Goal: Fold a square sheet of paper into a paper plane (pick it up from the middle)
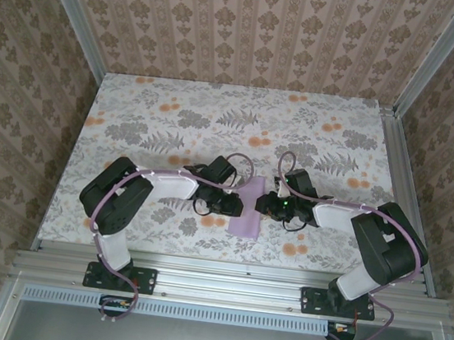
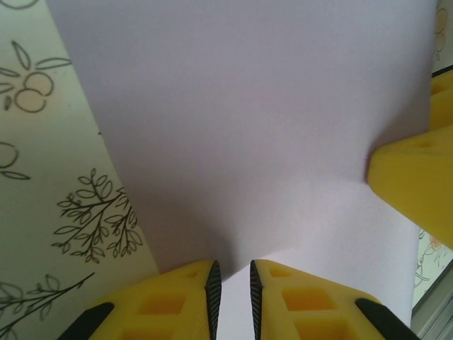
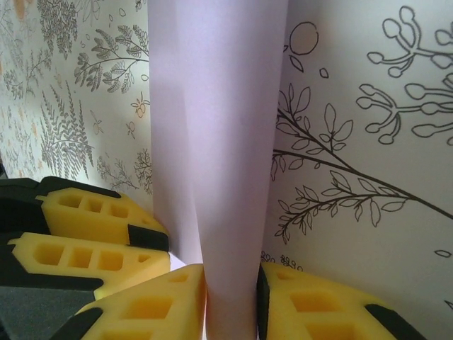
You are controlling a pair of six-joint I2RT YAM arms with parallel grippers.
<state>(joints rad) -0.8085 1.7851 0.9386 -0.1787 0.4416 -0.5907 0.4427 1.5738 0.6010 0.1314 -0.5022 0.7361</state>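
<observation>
Sheet is located mid-table, a bit toward the near edge, bracketed by both arm tips. It is plain lilac. The near end appears to rest on the floral top, and the far part is raised and creased lengthwise.

Left pincer: closed on the sheet. The yellow fingers are brought almost together, with paper pinched in the narrow slot between them. From there the sheet is seen spreading away in a shallow curve, with table pattern exposed along its left side.

Right pincer: part open around the sheet. A folded ridge of paper is upright between its fingers, with the pads not yet closed on the paper.

The pincers are pointed at each other across the sheet, just apart. From the left wrist, one right finger is seen pressed against the sheet's right edge. From the right wrist, the left fingers are seen just beside the ridge. Whether they touch it there cannot be told.

Both arms are folded inward, low over the table.
</observation>
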